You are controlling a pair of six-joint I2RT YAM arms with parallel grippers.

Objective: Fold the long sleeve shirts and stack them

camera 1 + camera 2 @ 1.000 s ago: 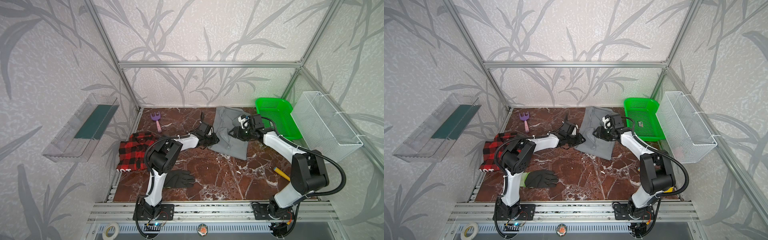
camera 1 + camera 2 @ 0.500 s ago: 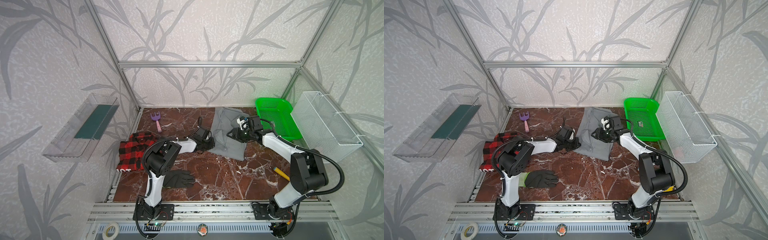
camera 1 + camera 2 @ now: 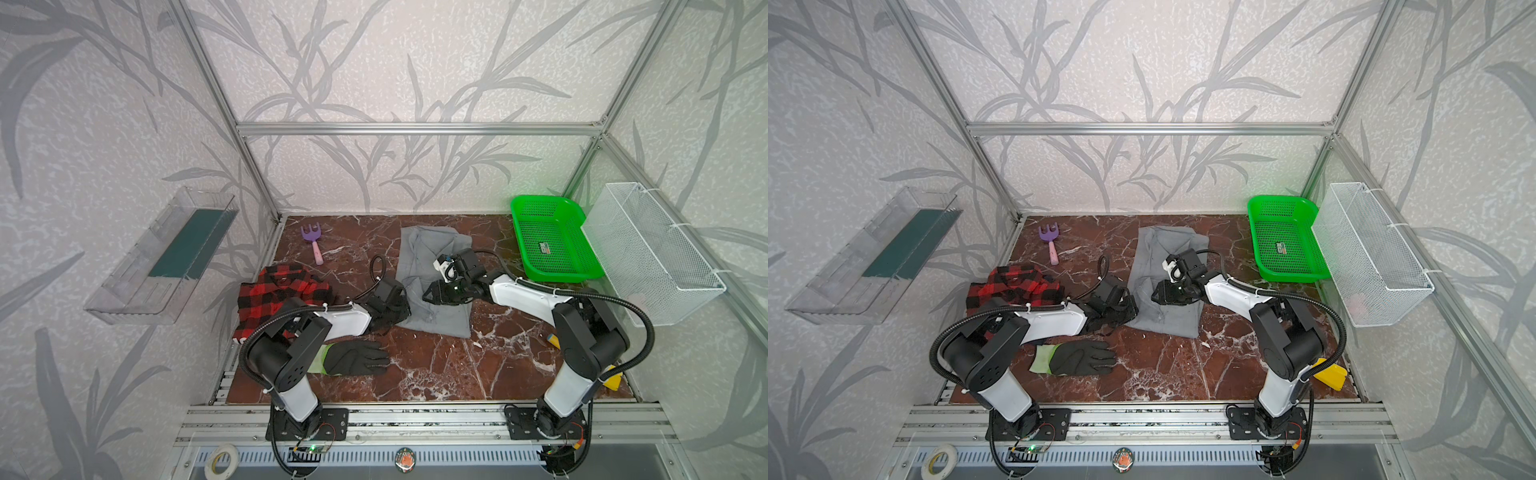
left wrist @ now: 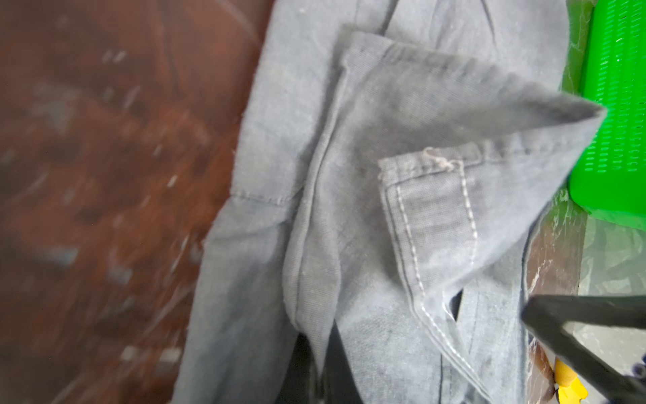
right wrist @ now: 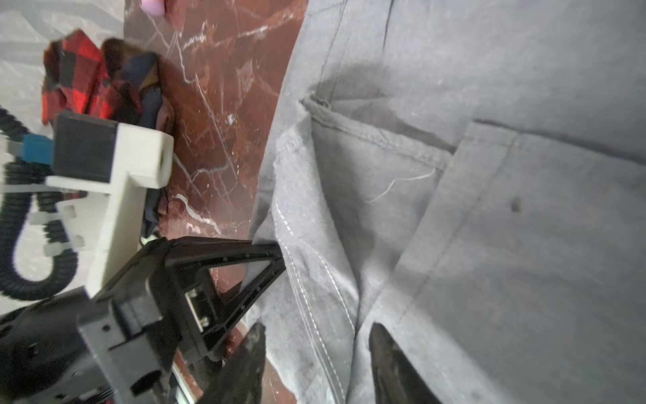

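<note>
Plain grey, thin long-sleeve shirt [image 3: 419,253] lay just beside the green plastic mesh basket [image 3: 561,277]; left fingers [image 5: 227,249] were pinched shut on its edge away from the basket; right fingers [image 5: 251,360] stood half-open astride a stitched fold; limp, light stuff, likely best gripped at seams.

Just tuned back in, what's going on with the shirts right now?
The left gripper is shut on the edge of the grey shirt, which lies partly folded in the middle. The right gripper hangs open over a fold of it. The plaid shirt sits crumpled off to the left, not yet folded.
</note>
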